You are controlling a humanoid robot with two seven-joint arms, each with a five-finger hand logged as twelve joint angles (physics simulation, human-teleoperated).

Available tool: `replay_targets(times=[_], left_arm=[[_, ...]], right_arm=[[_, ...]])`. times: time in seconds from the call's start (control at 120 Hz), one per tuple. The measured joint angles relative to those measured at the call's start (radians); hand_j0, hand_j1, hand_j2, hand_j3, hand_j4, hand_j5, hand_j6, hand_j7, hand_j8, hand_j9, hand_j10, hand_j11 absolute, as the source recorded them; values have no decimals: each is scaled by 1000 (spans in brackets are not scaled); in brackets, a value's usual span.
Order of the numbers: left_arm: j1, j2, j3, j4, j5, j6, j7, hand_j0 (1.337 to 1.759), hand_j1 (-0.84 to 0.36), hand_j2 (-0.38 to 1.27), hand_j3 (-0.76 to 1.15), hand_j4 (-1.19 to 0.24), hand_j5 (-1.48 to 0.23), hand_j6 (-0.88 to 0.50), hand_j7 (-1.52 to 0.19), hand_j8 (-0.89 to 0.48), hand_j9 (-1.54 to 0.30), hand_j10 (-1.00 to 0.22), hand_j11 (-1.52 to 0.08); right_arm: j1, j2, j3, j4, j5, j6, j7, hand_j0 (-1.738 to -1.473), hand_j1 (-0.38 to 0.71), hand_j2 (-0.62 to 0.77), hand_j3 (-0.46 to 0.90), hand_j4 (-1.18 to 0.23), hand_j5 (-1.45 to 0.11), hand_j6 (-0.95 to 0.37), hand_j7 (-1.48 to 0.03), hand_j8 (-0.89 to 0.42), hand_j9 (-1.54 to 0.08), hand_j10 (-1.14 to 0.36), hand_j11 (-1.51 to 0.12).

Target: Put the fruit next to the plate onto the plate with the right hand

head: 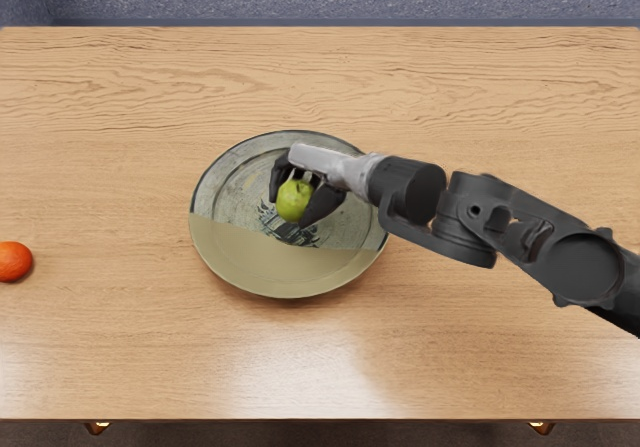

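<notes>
A green, pear-like fruit [293,199] sits inside my right hand [297,192], whose dark fingers are curled around it. The hand hovers over the middle of a round, shiny metal plate [232,252] in the centre of the table. Its reflection shows on the plate just below it. I cannot tell whether the fruit touches the plate. My right arm [500,229] reaches in from the right edge of the picture. The left arm is out of view.
An orange fruit [13,261] lies at the table's left edge, far from the plate. The wooden table [320,77] stretches wide behind the plate, and its front edge runs along the bottom of the picture.
</notes>
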Motion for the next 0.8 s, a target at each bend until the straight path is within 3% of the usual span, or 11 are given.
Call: replay_targets(times=[0.367,0.533,0.8], left_arm=[[0,0,0,0,0,0,0,1658,69,47,0,-234,-304,-233,-304,-233,-304,-233,-304],[0,0,0,0,0,0,0,1658,69,47,0,-233,-304,-233,-304,-233,-304,-233,-304],[0,0,0,0,0,0,0,1658,69,47,0,-233,-304,-233,-304,-233,-304,-233,-304]], right_arm=[[0,56,-37,-66,-53,-1,0,-1654,324,173,1,-630,-1003,-377,-950,-341,-1012,-679,-1021],[-1,59,-32,-73,-48,-3,0,-1656,262,103,0,-558,-813,-481,-786,-451,-822,-601,-828],[0,55,-21,-85,37,-2,0,-1658,77,-15,0,-369,-503,-348,-496,-340,-506,-381,-507]])
